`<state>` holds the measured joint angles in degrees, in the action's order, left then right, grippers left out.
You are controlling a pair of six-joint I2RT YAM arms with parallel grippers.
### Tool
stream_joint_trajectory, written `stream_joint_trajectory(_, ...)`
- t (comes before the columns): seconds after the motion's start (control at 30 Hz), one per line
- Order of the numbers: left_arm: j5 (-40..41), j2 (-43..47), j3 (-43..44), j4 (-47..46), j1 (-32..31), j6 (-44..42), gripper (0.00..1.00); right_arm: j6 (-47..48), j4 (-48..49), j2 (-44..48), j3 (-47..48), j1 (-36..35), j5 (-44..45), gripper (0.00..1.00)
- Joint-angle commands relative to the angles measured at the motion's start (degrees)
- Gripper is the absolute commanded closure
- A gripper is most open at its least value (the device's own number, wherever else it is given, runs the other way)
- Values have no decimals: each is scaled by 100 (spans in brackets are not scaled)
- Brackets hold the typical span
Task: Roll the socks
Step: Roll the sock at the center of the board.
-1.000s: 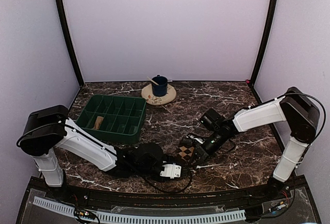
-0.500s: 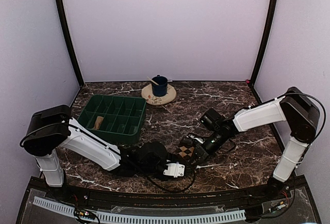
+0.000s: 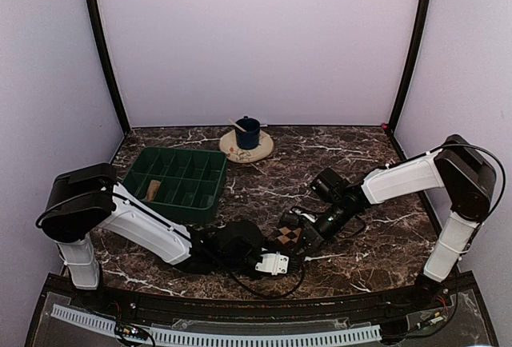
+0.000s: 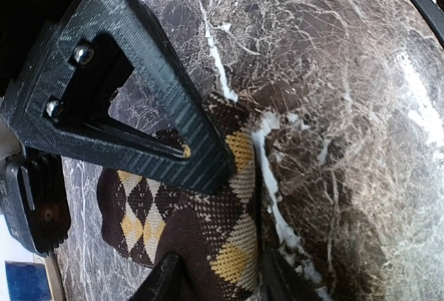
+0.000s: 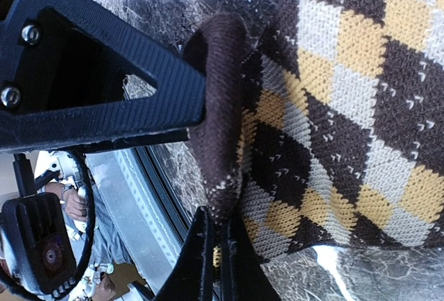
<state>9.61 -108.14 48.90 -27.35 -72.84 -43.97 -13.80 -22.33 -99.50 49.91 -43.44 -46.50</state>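
The brown-and-cream checkered sock (image 3: 286,236) lies on the marble table near the front centre. My right gripper (image 3: 299,230) comes at it from the right. In the right wrist view the right gripper (image 5: 208,173) is shut on the dark cuff fold of the checkered sock (image 5: 347,127). My left gripper (image 3: 272,245) reaches in from the left. Its jaws straddle the edge of the checkered sock (image 4: 208,225) and stand apart, so the left gripper (image 4: 215,231) is open. The tan-brown sock (image 3: 152,189) sits as a small bundle in a tray compartment.
A green compartment tray (image 3: 192,161) stands at the left. A blue cup (image 3: 247,133) rests on a round mat (image 3: 232,153) at the back centre. Pale walls and dark posts ring the table. A cable loops by the front edge (image 3: 264,291).
My left gripper has slid only slightly to the right, beside the checkered sock. The right arm and the sock have hardly moved.
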Motion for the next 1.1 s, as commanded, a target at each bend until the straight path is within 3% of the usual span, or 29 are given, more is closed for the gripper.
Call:
stream_joint_trajectory(0.0,-62,-53,242,151,56,-44,67,53,5,27,-44,29,-79,100)
stream_joint_trajectory(0.1,-138,-92,339,374,97,-39,81,53,1,31,-38,29,-83,100)
stream_joint_trajectory(0.27,-311,-111,431,627,151,15,84,52,-23,45,-34,29,-88,100)
stream_joint_trajectory(0.53,-707,-64,667,1322,254,98,100,30,-48,62,-55,29,43,100)
stream_joint_trajectory(0.8,-1685,-164,1390,2827,488,320,100,-290,158,338,-261,33,445,78)
stream_joint_trajectory(1.07,-2827,-609,2446,4359,788,638,100,-669,497,769,-539,44,821,70)
